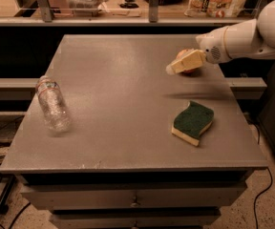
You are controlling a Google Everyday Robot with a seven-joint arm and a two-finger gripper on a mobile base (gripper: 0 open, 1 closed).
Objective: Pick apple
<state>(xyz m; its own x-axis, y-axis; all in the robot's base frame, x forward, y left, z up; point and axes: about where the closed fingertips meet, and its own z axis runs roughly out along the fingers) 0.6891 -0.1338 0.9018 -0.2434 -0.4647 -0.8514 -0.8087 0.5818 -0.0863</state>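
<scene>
- Your gripper [176, 66] hangs over the table [118, 75] near its far right side, at about 2 o'clock.
- You cannot tell if it is wide or narrow.
- The apple [190, 71] sits right behind the gripper, mostly hidden.
- The green sponge [193, 122] lies at 4 o'clock.
- The plastic bottle [52, 104] stands upright at 9 o'clock.

The arm [252, 35] is glossy white, built of rounded, tube-like segments with a thin tan seam between 2 of them. A grey dotted disc [217, 53] marks the wrist. The blocky, cream-yellow tool [175, 67] hangs over the desk's [118, 104] far right part.
</scene>
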